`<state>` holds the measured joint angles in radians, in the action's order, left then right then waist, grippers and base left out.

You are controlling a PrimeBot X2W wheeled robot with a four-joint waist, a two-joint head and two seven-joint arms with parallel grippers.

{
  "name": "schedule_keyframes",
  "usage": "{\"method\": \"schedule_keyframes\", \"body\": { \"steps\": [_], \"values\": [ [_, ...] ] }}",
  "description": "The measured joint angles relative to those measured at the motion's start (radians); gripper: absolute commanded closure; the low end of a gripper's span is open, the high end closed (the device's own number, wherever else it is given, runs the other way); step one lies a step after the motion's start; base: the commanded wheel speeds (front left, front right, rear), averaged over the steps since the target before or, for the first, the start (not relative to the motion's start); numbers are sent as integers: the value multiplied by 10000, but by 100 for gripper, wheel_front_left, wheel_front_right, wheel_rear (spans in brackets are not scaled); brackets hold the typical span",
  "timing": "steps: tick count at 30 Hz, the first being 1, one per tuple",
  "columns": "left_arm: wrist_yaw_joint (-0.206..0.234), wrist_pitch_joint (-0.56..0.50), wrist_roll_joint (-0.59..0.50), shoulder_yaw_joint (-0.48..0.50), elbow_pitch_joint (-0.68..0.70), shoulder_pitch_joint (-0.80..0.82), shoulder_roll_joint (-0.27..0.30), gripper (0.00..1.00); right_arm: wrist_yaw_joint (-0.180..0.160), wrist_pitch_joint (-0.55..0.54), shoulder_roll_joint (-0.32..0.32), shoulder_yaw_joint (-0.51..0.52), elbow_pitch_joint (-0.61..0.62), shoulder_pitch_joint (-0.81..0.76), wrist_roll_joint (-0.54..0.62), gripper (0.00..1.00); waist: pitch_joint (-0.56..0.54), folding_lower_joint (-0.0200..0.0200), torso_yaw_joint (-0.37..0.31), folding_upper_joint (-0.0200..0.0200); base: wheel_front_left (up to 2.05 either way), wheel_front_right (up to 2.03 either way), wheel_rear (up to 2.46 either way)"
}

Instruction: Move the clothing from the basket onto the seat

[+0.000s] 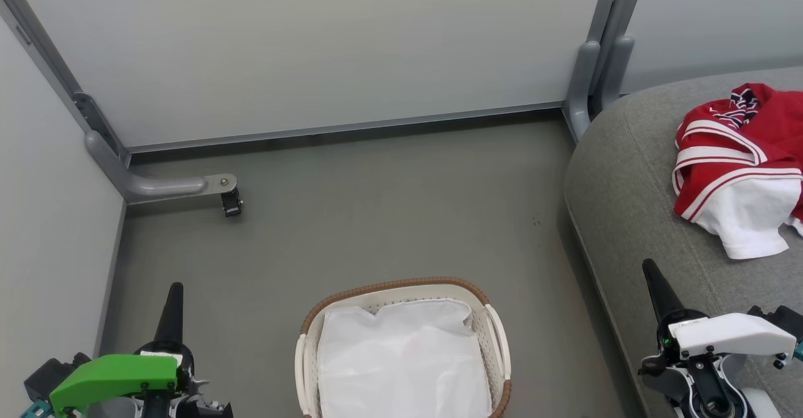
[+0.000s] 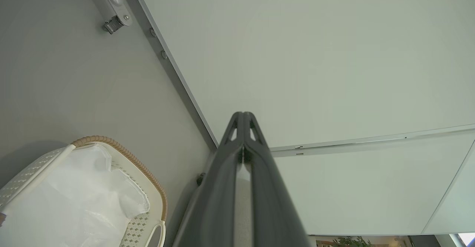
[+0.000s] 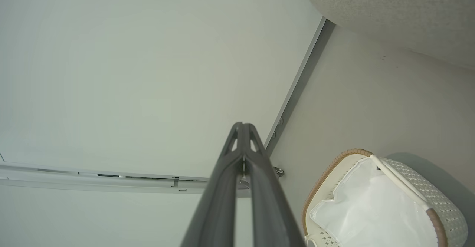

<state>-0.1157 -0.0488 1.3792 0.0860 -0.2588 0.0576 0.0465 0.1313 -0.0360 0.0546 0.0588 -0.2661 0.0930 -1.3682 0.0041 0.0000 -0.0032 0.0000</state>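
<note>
My left gripper (image 1: 175, 292) and right gripper (image 1: 648, 270) are pinched closed; the basket (image 1: 401, 282) sits between them; the clothing (image 1: 721, 154) lies beyond the right gripper, on the seat (image 1: 621, 204).

Grey floor (image 1: 376, 217): basket (image 1: 499, 336) stands near, centre (white liner (image 1: 401, 355) inside). Grey seat (image 1: 621, 179) at right: red-and-white clothing (image 1: 734, 154) heaped on far part.

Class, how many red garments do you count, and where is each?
2, apparently: a striped-hem garment and, behind it, a navy-marked jersey, heaped together on the seat. Folds may hide more.
</note>
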Motion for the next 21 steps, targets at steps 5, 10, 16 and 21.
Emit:
{"method": "schedule_keyframes", "body": {
  "steps": [5, 10, 16, 21],
  "values": [
    [-33, -113, 376, 48, 6, 47, 2, 100, -2, -109, 2, 63, 25, 5, -389, 100, -1, 0, 4, 0, 0, 0, 0],
    [-61, -211, 721, 82, 31, 149, 2, 100, -2, -222, 2, 144, 58, 12, -773, 100, -3, 0, 9, 0, 0, 0, 0],
    [-73, -318, 1133, 123, 44, 202, 2, 100, -2, -343, 2, 221, 92, 22, -1218, 100, -4, 0, 15, 0, 0, 0, 0],
    [-81, -403, 1430, 157, 65, 265, 2, 100, -2, -431, 0, 280, 125, 52, -1563, 100, -6, 0, 19, 0, 0, 0, 0]
  ]
}}
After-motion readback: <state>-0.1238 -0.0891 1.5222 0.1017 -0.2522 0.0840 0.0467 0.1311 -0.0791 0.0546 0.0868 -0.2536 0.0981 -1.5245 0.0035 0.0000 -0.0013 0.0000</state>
